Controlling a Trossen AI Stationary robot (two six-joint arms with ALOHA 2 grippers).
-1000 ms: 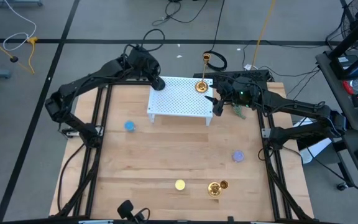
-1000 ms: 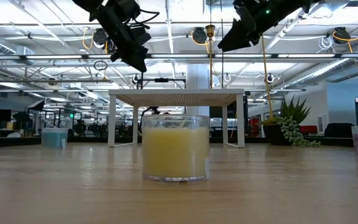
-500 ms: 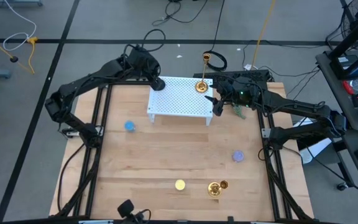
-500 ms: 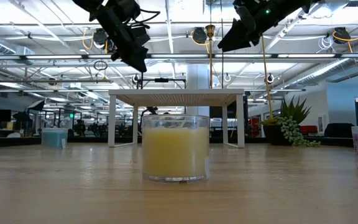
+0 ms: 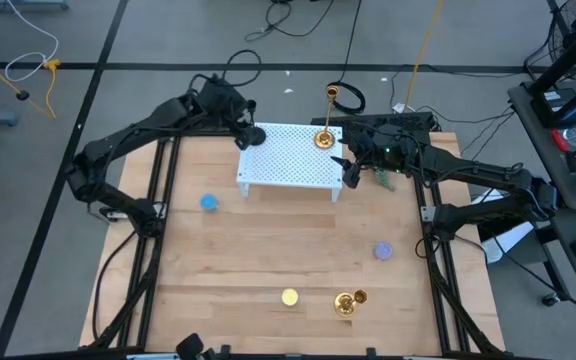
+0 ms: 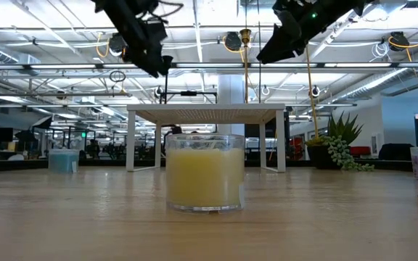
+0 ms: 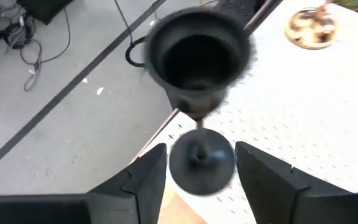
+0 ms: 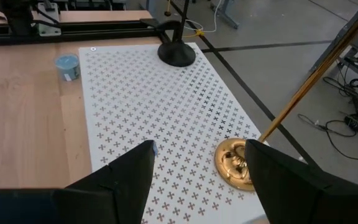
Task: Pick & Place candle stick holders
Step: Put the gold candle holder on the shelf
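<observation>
A black candle stick holder (image 7: 197, 93) stands upright with its round base (image 7: 201, 167) on the far left corner of the white perforated rack (image 5: 290, 165). My left gripper (image 7: 201, 152) is open, a finger on either side of that base and apart from it. A gold holder (image 5: 324, 138) stands on the rack's far right part. My right gripper (image 8: 197, 149) is open above the rack's right edge, next to the gold base (image 8: 234, 163). A second gold holder (image 5: 346, 303) stands on the table near the front edge.
Small round candles sit on the wooden table: blue (image 5: 208, 202) at the left, purple (image 5: 383, 250) at the right, yellow (image 5: 289, 296) near the front. A yellow candle in a glass (image 6: 205, 172) stands in front of the rack in the low view. Cables lie on the floor beyond the table.
My left gripper has opened and moved only slightly, still around the black holder. The holder stays upright on the rack's corner. My right arm has kept still.
</observation>
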